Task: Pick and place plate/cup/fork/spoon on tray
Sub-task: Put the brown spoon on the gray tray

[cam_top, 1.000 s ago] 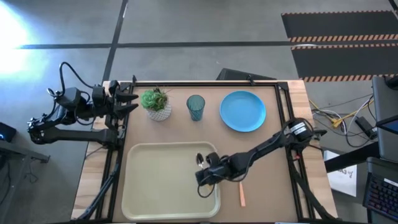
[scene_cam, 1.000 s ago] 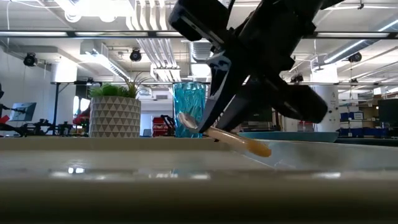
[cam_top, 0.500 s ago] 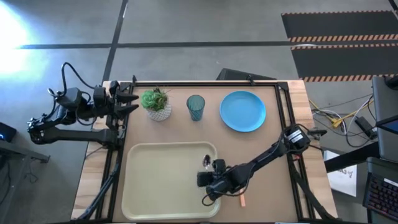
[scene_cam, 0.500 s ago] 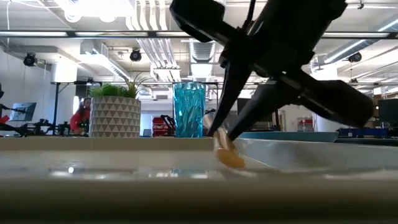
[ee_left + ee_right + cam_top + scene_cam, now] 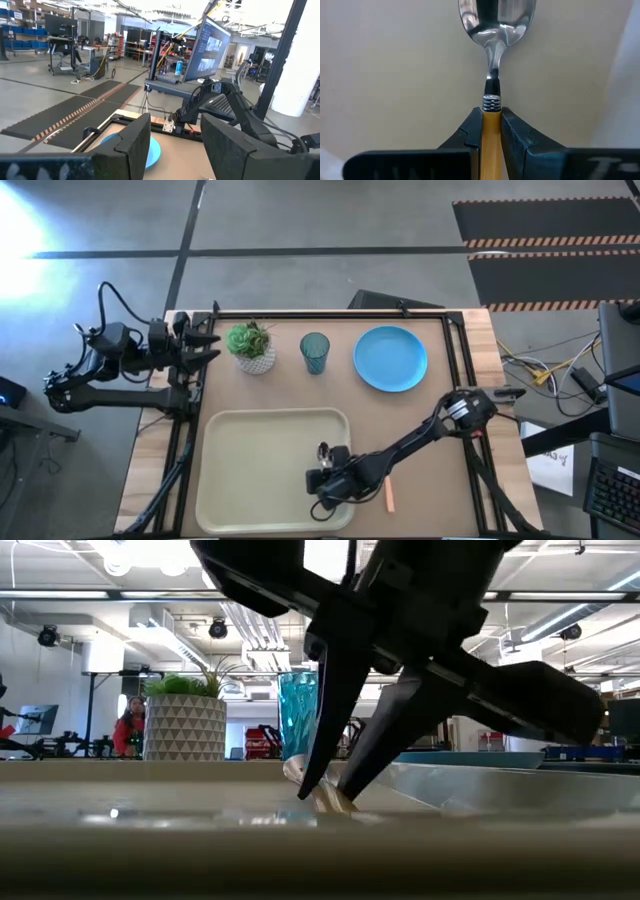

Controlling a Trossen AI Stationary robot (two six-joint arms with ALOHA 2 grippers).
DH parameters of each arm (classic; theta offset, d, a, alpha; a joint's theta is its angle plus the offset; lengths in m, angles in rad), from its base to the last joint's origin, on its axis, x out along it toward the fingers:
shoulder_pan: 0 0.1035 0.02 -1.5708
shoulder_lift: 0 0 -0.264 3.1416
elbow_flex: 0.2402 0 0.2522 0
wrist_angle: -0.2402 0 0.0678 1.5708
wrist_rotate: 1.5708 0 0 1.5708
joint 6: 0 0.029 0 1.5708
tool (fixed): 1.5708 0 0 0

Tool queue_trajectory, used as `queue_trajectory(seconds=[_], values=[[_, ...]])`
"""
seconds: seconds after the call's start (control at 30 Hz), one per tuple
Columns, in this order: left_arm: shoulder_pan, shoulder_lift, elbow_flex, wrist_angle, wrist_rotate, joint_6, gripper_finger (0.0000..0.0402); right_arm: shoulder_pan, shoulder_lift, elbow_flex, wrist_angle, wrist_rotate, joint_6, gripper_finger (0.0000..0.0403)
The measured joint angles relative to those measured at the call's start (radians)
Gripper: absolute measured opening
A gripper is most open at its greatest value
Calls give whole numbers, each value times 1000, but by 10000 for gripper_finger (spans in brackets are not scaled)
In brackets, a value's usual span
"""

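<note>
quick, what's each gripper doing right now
left gripper: open, holding nothing, beside the table's left edge.
right gripper: shut on the spoon, over the tray.

No readable text, label, brand, number or sign showing anywhere. Monitor [image 5: 212,47] beyond table's far right side is displaying content too small to make out. Paper sheet [image 5: 548,460] lying right of table is carrying marks too small to read.

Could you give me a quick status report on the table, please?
Right claw shut on spoon, low over tray. Left claw open, parked at the table's edge. Nothing in the way.
</note>
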Motion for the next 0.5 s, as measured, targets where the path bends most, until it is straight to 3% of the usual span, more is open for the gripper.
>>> queue_trajectory(seconds=[0.13,0.37,0.5], values=[[0,-7,0,1,0,0,157,4,14,50,-88,-34,12,30],[0,-9,0,1,0,0,157,4,14,56,-88,-11,7,30],[0,-9,0,1,0,0,157,4,14,56,-85,4,7,73]])
